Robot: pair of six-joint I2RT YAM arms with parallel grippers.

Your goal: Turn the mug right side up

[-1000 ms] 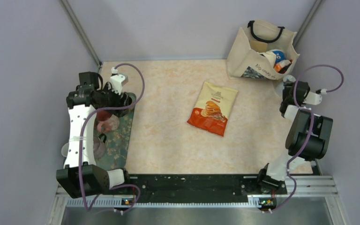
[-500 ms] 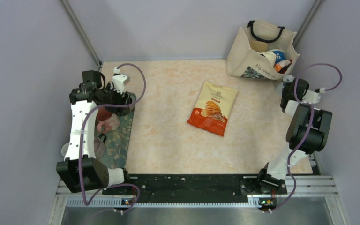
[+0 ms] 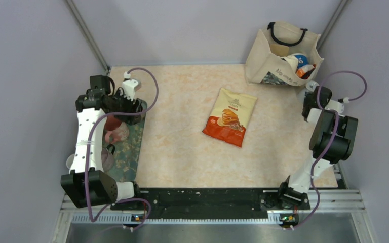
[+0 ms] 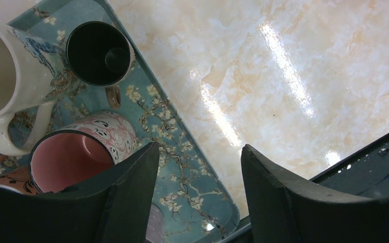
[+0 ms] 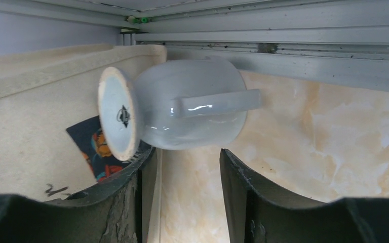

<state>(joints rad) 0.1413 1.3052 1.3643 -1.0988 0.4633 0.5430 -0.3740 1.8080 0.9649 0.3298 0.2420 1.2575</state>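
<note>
Vs one second ago: slight right-arm lowering near far right table corner. Mug (image 5: pixel 192 101) on its side there beside tote bag (image 5: pixel 40 126), just ahead of right gripper (image 5: pixel 185 152), jaws apart, empty. Left gripper (image 4: pixel 198 148) over tray (image 4: pixel 182 187), jaws apart, empty. Mug base stamp unreadable.

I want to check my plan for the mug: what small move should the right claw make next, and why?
Probably ease the right claw forward until its fingers flank the white mug. The mug sits just beyond the open fingertips, its handle facing the camera, and nothing grips it yet.
</note>
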